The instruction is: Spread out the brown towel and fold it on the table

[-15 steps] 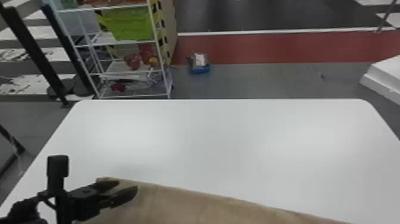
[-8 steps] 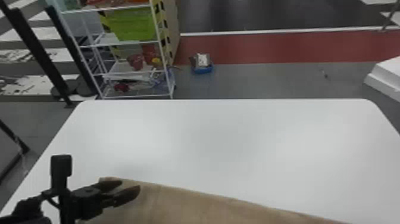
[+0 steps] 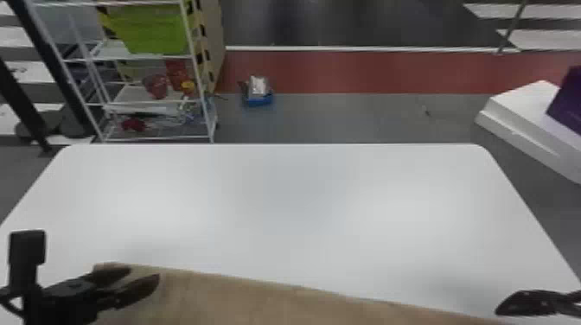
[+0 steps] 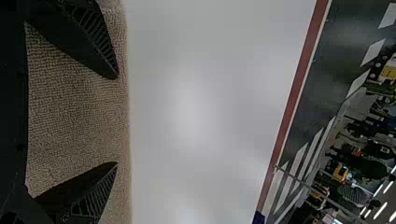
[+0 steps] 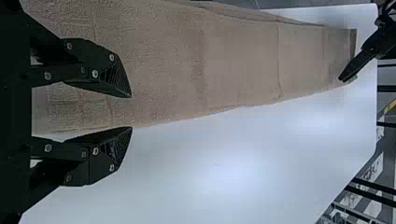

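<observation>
Across the near part of the white, round-cornered desk (image 3: 302, 194), we have the brown, rough-woven cloth towel (image 5: 233, 65) laid out as a long strip, its far edge running fairly straight. Our black two-fingered left hand (image 3: 145, 273) is at the towel's far left corner, released, its fingers apart with cloth beneath them. Our matching right hand (image 5: 131, 112) is at the other end, also parted and empty, one finger over cloth and the other over bare desk. A second edge along the strip's near side suggests layers, so we judge the spreading mostly done and folding in hand, though we cannot tell how many folds are made. Next we probably need to pinch an end cleanly, catching every layer, then carry it over; a shallow grip could let one slip.
</observation>
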Motion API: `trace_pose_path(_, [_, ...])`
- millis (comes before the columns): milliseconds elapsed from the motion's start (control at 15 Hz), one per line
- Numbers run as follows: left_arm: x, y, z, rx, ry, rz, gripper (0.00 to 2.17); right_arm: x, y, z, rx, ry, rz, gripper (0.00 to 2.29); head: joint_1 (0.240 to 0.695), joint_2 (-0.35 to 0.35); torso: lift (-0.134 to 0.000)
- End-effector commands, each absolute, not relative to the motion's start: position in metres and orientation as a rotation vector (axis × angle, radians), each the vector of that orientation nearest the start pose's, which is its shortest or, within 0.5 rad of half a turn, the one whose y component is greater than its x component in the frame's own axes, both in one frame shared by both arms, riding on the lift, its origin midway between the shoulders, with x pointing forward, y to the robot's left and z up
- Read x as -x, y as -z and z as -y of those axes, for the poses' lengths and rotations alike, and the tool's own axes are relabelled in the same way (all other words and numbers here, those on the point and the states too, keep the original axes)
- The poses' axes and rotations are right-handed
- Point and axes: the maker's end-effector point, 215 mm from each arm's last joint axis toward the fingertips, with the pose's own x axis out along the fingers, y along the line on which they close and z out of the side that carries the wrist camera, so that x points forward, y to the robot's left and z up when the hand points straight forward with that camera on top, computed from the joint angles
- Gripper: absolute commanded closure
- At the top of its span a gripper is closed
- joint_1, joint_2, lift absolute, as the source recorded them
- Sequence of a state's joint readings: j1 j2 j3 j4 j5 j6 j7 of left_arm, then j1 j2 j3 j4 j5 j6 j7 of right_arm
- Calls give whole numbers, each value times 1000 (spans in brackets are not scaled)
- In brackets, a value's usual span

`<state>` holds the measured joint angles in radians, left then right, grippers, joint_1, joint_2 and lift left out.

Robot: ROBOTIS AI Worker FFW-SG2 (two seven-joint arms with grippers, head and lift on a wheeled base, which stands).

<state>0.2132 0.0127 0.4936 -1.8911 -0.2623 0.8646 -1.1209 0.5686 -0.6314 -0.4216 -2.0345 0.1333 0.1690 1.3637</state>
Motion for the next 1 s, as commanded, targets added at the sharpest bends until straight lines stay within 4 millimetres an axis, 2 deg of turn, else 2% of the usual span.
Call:
trace_pose_path(0, [-385, 489, -321, 278, 433, -752, 87, -293, 413, 349, 676, -1174, -712, 1025, 695, -32, -124])
trace_pose_path(267, [-384, 491, -321, 279, 434, -757, 87, -275, 426, 358, 735, -1212, -756, 1031, 695, -54, -124])
trace_pose_path(400, [-383, 493, -322, 279, 433, -760, 87, -281, 428, 370, 731, -1186, -766, 1031, 695, -61, -124])
trace_pose_path(667, [-384, 492, -321, 279, 436, -760, 87, -297, 413, 380, 692, -1143, -722, 1031, 695, -94, -124])
trace_pose_path(933, [-385, 492, -321, 278, 436, -760, 87, -297, 437, 386, 701, -1151, -763, 1031, 695, -107, -124])
